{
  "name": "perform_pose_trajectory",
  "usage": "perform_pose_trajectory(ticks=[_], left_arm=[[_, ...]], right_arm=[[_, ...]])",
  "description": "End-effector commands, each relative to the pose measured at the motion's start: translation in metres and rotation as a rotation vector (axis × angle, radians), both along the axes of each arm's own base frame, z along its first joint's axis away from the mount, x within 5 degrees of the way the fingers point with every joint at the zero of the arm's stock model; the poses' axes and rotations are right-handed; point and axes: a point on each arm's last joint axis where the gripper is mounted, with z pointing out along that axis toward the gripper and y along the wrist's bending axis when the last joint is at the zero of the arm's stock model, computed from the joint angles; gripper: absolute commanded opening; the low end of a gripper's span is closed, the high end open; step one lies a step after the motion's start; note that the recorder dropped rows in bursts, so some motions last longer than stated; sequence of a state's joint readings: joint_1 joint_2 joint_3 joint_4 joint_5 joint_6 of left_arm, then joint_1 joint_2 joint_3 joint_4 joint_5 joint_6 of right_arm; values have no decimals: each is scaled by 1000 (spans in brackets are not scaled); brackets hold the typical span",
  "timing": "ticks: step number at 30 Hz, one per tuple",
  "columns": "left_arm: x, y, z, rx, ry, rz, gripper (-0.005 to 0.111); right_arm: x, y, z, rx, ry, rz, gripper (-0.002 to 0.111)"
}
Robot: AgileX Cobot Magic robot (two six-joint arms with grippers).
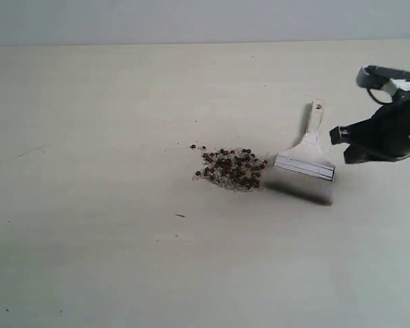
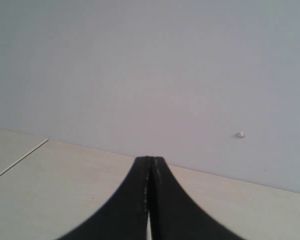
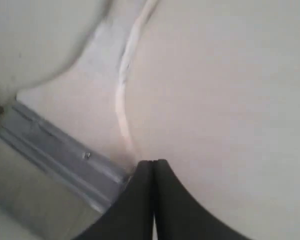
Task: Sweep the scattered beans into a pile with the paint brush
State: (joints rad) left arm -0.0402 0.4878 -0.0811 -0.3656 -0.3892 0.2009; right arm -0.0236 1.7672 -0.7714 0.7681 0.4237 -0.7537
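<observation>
We log the paint brush (image 1: 306, 156): white handle, silver band, pale bristles. It sits just beside the pile (image 1: 232, 171) of brown beans (image 1: 224, 161), mid-worktop, on the right-edge side. Jaws of the right gripper (image 3: 151, 162) are pressed together beside the silver band, and those of the left gripper (image 2: 150, 159) are shut too.

Cream-beige across table (image 1: 109, 260), w/ a few faint dark specks & a grey shadow beside the brush. Pale grey-white on wall (image 1: 191, 20). Dk reddish-brown for beans (image 1: 225, 162), speckled thru pile (image 1: 237, 172) w/ fine white crumbs (image 1: 208, 176). White on paint brush (image 1: 309, 147) handle, silver ribbed metal band, bristles pale off-white. Matte black on right gripper (image 1: 340, 145), w/ a white-grey bit up top. Same plain black on left gripper (image 2: 150, 160), no markings.
</observation>
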Motion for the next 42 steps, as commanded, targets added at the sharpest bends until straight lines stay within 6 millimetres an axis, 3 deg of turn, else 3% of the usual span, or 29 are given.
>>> perform_pose_trajectory(ticks=[1, 4, 11, 17, 21, 25, 33, 42], left_arm=[[-1, 0, -1, -5, 1, -2, 0], [-1, 0, -1, -5, 1, -2, 0], [-1, 0, -1, -5, 1, -2, 0], [-1, 0, -1, -5, 1, -2, 0], [-1, 0, -1, -5, 1, -2, 0], [-1, 0, -1, -5, 1, -2, 0], [-1, 0, -1, -5, 1, -2, 0], [-1, 0, -1, -3, 1, -2, 0]], right_arm=[[-22, -15, 38, -109, -280, -169, 0], [-48, -17, 64, -145, -412, -179, 0], [-118, -10, 130, -37, -738, -196, 0], [-187, -7, 155, 61, -1041, -246, 0], [-215, -2, 154, 114, -1146, -202, 0], [-229, -1, 144, 108, -1204, -190, 0], [-239, -5, 113, 59, -1247, -213, 0], [-238, -16, 85, -89, -1261, -277, 0]])
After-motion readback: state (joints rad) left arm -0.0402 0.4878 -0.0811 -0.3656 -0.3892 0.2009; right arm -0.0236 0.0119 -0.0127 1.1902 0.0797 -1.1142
